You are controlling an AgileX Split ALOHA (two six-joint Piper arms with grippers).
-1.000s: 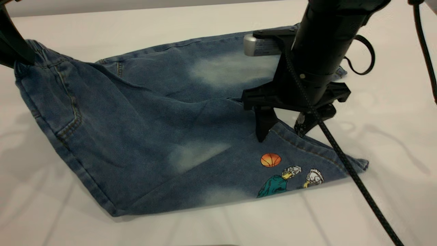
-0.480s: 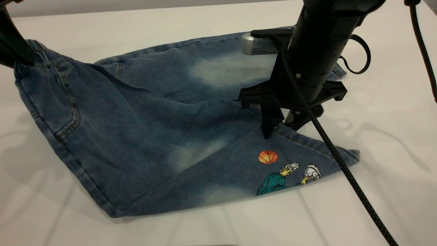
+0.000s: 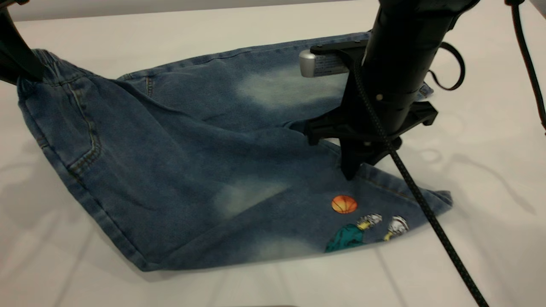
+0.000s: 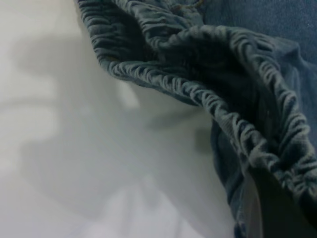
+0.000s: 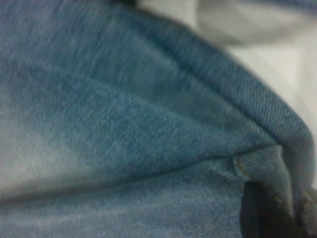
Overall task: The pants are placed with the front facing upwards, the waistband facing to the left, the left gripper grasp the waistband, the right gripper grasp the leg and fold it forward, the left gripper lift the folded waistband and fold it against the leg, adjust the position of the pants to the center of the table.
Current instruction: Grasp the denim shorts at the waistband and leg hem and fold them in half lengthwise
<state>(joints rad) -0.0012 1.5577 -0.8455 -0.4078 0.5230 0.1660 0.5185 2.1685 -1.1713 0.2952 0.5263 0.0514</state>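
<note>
Waistband (image 3: 42, 64) end stayed put at the table's (image 3: 128, 25) left, my left gripper (image 3: 19, 64) pinching the gathered edge clear of the surface. Over half a second my right gripper (image 3: 354, 168) clamped on the leg (image 3: 384, 187), so the fold was only starting, I reckon. Left wrist cam showed the elastic bunched over one finger (image 4: 267, 208), hidden from outside.

Blue denim pants (image 3: 179, 162) are being held across the white table (image 3: 490, 179) — the elastic waistband (image 3: 47, 64) is being lifted by the left gripper (image 3: 19, 64), while the printed leg (image 3: 362, 213) is being pinched at its upper edge by the right gripper (image 3: 356, 168), its cable (image 3: 426, 213) trailing toward the camera.
</note>
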